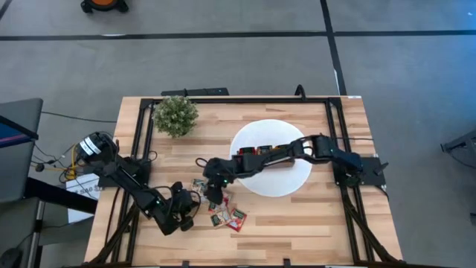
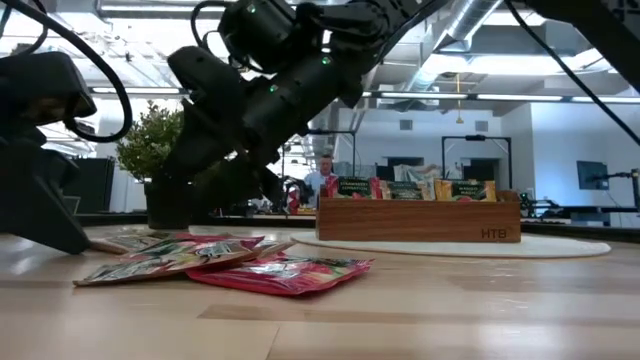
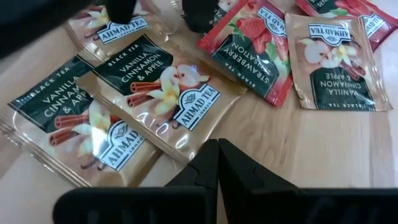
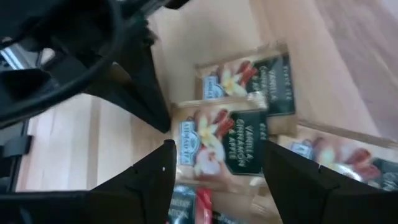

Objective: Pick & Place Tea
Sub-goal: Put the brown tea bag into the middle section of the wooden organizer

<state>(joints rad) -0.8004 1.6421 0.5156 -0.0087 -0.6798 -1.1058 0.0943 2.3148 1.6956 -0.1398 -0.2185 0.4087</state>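
A light wooden table (image 1: 312, 223) fills the middle of the overhead frame, with a small green bushy plant (image 1: 175, 115) near its upper left corner and a round white plate (image 1: 286, 182) right of centre. In the low view a brown wooden tray (image 2: 418, 218) stands on that plate at centre right. At the overhead frame's top left edge, an orange object (image 1: 104, 5) sits on the grey floor (image 1: 416, 82).

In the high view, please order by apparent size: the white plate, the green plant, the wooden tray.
1. White plate, clearly largest.
2. Green plant.
3. Wooden tray, though the right arm hides much of it, so ranks two and three are uncertain.
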